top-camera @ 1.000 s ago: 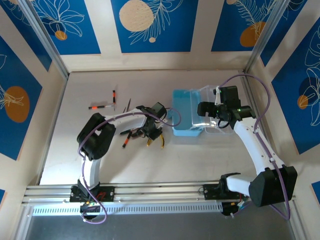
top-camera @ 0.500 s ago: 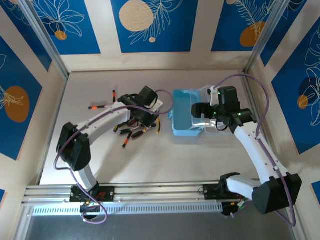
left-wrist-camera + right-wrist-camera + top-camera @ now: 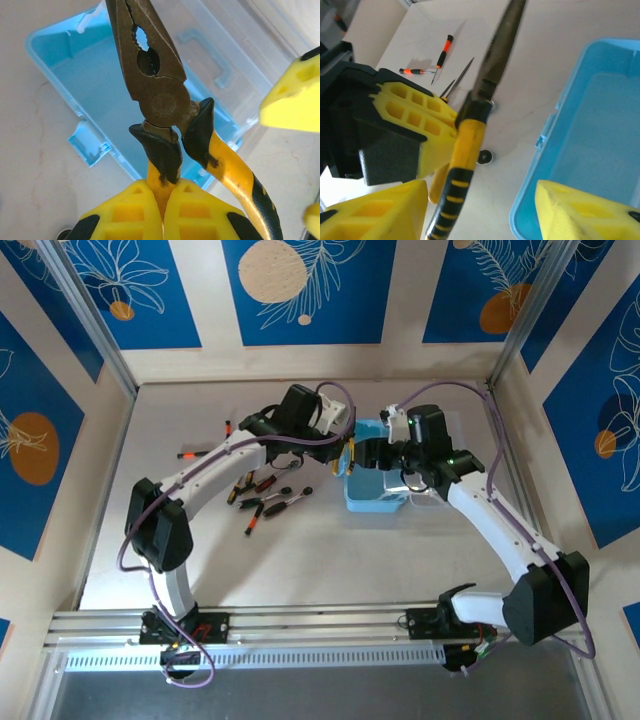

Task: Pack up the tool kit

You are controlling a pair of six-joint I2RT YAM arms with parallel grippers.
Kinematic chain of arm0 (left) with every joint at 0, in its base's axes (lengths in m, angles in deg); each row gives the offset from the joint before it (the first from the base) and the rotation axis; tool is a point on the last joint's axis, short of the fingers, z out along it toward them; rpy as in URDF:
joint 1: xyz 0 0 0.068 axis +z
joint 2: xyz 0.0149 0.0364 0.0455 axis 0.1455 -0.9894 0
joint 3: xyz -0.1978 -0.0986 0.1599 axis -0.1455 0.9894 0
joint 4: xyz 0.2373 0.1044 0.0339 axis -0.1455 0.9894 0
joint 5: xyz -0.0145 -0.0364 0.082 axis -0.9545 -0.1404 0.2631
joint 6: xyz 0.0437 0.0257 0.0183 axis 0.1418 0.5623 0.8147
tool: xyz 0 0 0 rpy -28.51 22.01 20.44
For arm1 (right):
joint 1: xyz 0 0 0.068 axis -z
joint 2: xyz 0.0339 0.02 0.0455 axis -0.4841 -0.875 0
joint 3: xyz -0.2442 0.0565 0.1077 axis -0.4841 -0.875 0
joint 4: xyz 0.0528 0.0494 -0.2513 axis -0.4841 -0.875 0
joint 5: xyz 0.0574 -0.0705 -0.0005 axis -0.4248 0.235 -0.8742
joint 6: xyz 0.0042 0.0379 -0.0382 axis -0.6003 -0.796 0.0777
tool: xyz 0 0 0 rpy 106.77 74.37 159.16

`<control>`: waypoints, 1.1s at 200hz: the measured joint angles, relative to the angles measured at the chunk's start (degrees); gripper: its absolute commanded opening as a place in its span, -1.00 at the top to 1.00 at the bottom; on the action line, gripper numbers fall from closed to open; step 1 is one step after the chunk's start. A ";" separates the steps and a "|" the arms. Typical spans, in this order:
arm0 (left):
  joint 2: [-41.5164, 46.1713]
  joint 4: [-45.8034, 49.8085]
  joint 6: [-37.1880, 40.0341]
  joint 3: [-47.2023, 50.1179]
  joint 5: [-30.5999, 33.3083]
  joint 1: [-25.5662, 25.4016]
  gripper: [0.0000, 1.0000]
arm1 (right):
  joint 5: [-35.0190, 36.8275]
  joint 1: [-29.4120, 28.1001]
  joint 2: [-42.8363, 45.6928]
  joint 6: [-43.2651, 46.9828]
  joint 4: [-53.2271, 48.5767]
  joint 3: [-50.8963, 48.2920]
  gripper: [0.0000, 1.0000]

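Looking outward from the arm bases, I saw a loose clutch of tools (image 3: 268, 498) lying on the table (image 3: 300, 570) left of centre, red-and-black handles among them; just right of them sat the light-blue case (image 3: 372, 490), open, its clear lid (image 3: 235, 45) folded out beside it. Over the case's left rim the two grippers met; the left gripper (image 3: 162, 195) was clamped tight on one yellow handle of the pliers (image 3: 152, 75), its pads pressed together around it just below the black collar, while the other handle curved free to the side; the dark nose of the pliers pointed away from the wrist, out above the blue tray. The right gripper (image 3: 482, 187) stood half spread, with a yellow finger (image 3: 380, 215) on each side of the striped handle; from its own camera I could not be sure whether either finger touched that handle. The pliers hung in the air above the case. Farther off, toward the back wall, two orange-and-black screwdrivers (image 3: 444, 50) lay on the bare table, well apart from the case.
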 measured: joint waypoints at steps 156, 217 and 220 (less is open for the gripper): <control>-0.55 -6.93 -6.16 4.24 -5.81 2.01 -0.39 | -0.24 1.01 -2.38 -3.21 1.40 0.02 1.00; 8.57 -5.57 -4.07 12.55 -2.75 10.01 -0.95 | -0.61 6.80 0.33 2.32 -7.93 1.62 1.00; 9.07 -5.11 -4.04 12.83 -2.10 10.51 -0.97 | -0.70 6.97 0.33 2.58 -8.46 1.77 1.00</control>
